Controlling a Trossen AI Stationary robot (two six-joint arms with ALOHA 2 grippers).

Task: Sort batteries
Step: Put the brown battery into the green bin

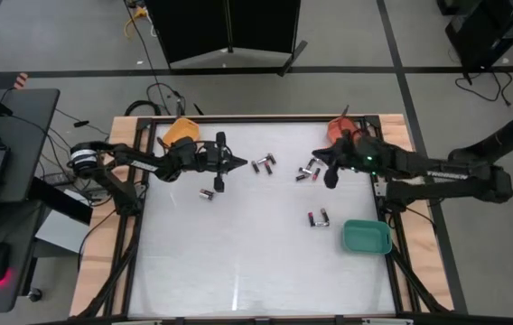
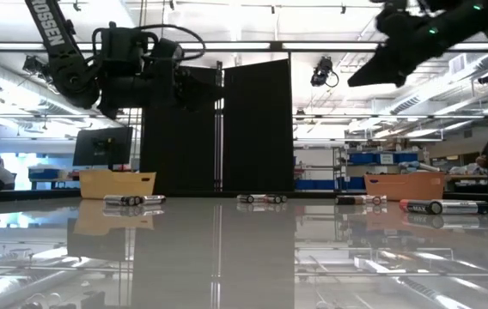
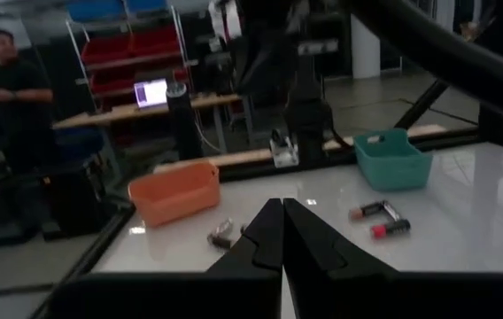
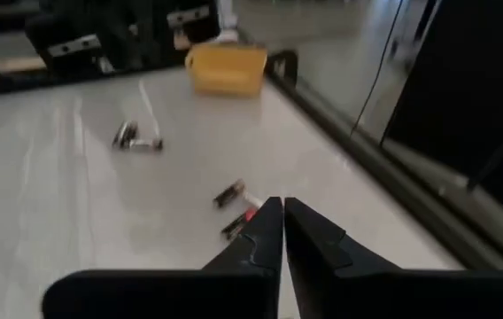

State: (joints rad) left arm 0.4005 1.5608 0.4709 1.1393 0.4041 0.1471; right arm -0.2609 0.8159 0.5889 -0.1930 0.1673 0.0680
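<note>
Batteries (image 2: 444,206) are scattered on the surface (image 1: 256,253); left gripper (image 1: 238,163) and right gripper (image 1: 318,155) are held above, fingers closed, empty.

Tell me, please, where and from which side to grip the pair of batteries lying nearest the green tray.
Best is probably from straight above, closing across the middle of one cell's round body. The pair of batteries lies flat on the table, side by side with a small gap, so take the outer one. The green tray stands apart, leaving room.

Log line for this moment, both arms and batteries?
left gripper: shut, empty, raised | right gripper: shut, empty, raised | batteries: scattered on table
</note>
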